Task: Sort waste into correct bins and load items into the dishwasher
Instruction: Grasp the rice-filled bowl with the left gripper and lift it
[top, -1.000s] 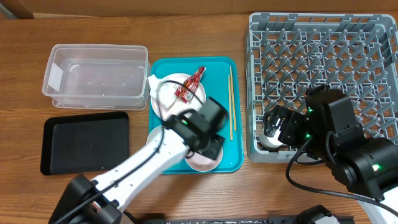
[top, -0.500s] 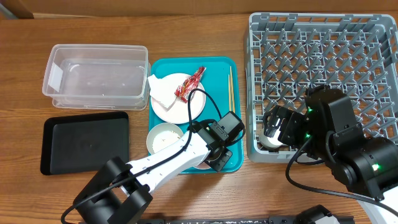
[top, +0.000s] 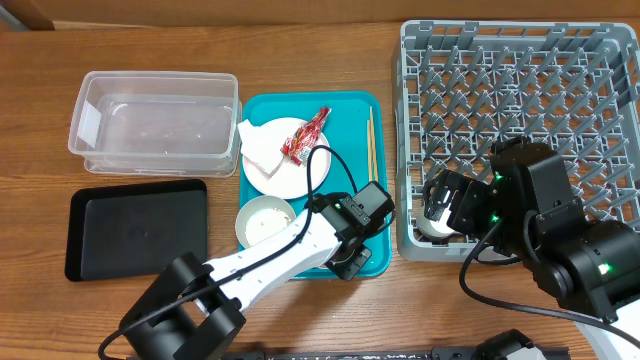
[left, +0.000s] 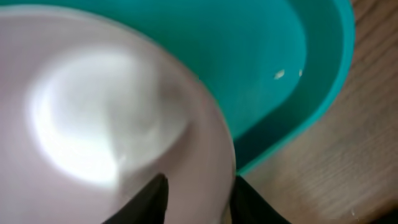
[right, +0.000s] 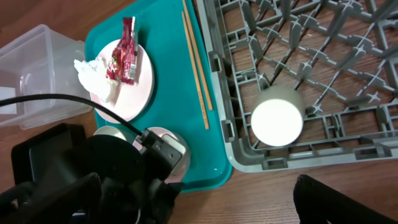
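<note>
My left gripper (top: 348, 255) is down at the near right corner of the teal tray (top: 378, 250), covering most of the pale pink bowl (left: 112, 118). Its jaws straddle the bowl's rim, one finger inside and one outside; whether they touch it I cannot tell. A few rice grains (left: 280, 74) lie on the tray. The greyish-white bowl (top: 265, 220) sits beside it. The plate (top: 290, 170) holds the red-and-white wrapper (top: 305, 135) and the napkin (top: 257, 145). Chopsticks (top: 371, 165) lie along the tray's right side. My right gripper (top: 440, 205) hangs wide open over the white cup (right: 278, 115) in the dishwasher rack (top: 520, 60).
The clear tub (top: 155, 125) stands at the back left. The flat black tray (top: 140, 228) lies in front of it. The grey rack's near left corner is close to the teal tray's right edge. Bare wood shows along the table's front edge.
My left arm has come down over the pink bowl. Its jaws have narrowed round the rim. The right arm has not moved.
</note>
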